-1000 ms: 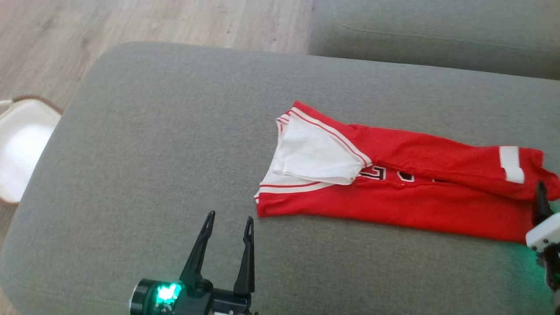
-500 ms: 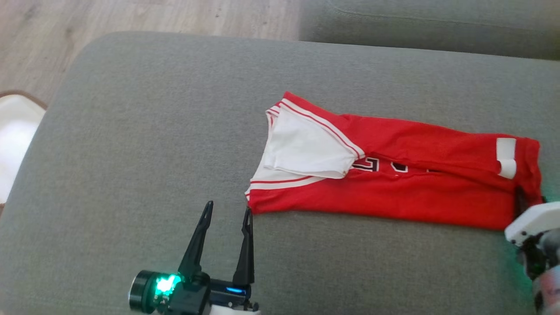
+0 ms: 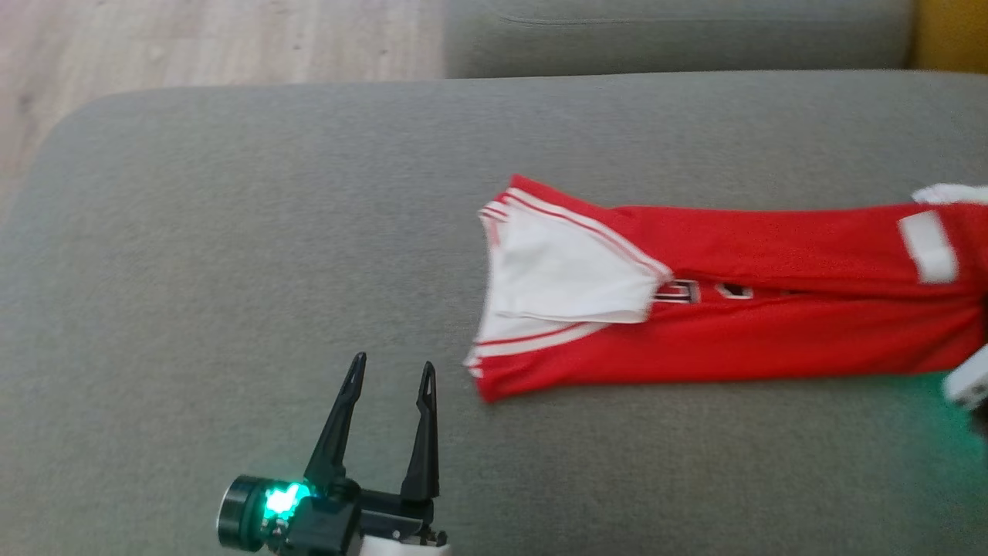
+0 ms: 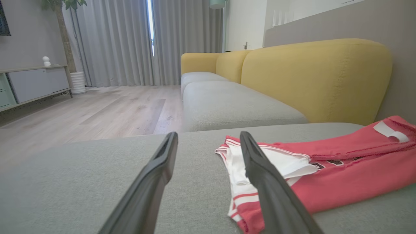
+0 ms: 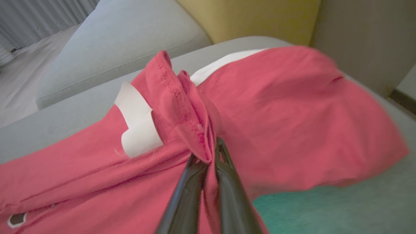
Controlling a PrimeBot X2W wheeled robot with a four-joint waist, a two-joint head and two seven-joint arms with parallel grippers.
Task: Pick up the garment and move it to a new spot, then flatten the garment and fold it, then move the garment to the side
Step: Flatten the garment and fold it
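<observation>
Lying on the sofa cushion point(image 3: 231, 232), the garment point(image 3: 733, 309) stretches left to right — its right end pinched in the clamped right gripper point(image 5: 206, 149), its near-left corner just beside the left gripper point(image 3: 392, 361), open and empty. That free end looks best placed for the left arm.

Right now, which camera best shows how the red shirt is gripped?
The right wrist view: the right gripper is shut on a bunched fold of the red shirt. The head view cuts that end off; the left wrist view looks from its striped end.

Living room: sofa point(image 4: 312, 78), curtains point(image 4: 113, 42), sideboard point(image 4: 35, 83).
</observation>
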